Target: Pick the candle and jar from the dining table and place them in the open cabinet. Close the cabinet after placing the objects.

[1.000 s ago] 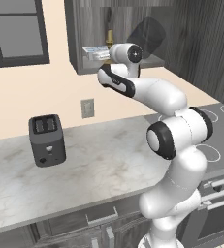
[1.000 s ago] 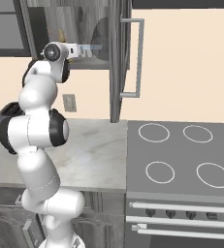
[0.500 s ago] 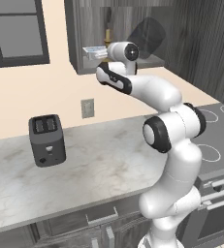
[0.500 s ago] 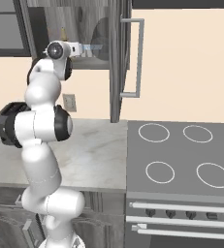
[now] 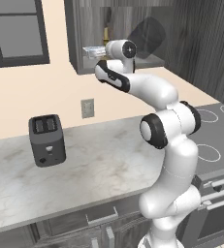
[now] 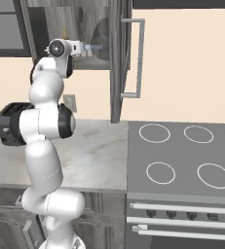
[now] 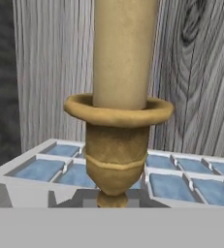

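Observation:
The candle (image 7: pixel 116 140), golden-brass with a pale stick above a flared cup, stands upright right in front of the hand camera, its stem down between my fingertips. My gripper (image 7: pixel 112 201) is shut on it inside the open cabinet (image 5: pixel 84 29). Behind the candle lies the clear ridged tray (image 7: pixel 40 169) on the shelf. From the left base view the candle (image 5: pixel 105 34) pokes up just past my wrist, above the tray (image 5: pixel 93 50). The cabinet door (image 6: pixel 126 58) stands open to the right of my gripper (image 6: pixel 81 47). The dining table is out of view.
A dark toaster (image 5: pixel 47 140) sits on the marble counter (image 5: pixel 99 164) below and left of the cabinet. The stove (image 6: pixel 182 155) lies to the right. The door's metal handle (image 6: pixel 139 58) juts out over the counter's right end.
The elbow has swung slightly and the forearm has risen. The hand stays at the cabinet shelf with the candle in it.

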Tool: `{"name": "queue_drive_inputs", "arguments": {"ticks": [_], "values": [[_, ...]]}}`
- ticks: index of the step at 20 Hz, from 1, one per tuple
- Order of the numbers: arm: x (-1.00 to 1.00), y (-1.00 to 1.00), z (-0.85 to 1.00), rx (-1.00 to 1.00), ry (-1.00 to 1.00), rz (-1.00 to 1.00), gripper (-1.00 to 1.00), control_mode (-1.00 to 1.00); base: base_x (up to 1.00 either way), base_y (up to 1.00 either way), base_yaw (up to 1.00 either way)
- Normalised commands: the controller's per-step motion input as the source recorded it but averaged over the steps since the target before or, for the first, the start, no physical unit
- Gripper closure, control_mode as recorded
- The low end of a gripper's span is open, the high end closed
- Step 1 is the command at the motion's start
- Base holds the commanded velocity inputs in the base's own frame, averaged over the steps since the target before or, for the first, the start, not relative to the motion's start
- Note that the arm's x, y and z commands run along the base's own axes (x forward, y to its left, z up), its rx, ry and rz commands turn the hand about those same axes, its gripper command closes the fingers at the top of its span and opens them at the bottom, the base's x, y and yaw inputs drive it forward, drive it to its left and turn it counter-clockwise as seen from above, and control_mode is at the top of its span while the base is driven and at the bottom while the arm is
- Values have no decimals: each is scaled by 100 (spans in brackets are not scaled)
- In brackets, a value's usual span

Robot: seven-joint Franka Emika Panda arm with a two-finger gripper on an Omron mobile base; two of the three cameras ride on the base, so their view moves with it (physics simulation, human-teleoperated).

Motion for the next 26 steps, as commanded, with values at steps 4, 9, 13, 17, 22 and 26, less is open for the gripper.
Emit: {"name": "queue_drive_inputs", "arguments": {"ticks": [4, 9, 13, 17, 22, 26], "values": [[24, 11, -35, 0, 0, 0, 100, -100, 0, 0, 0], [6, 14, -38, 0, 0, 0, 100, -100, 0, 0, 0], [14, 32, -31, -2, 0, 0, -100, -100, 0, 0, 0], [1, 8, -12, 0, 0, 0, -100, -100, 0, 0, 0], [0, 0, -4, 0, 0, 0, -100, -100, 0, 0, 0], [0, 0, 0, 0, -4, 0, -100, -100, 0, 0, 0]]}}
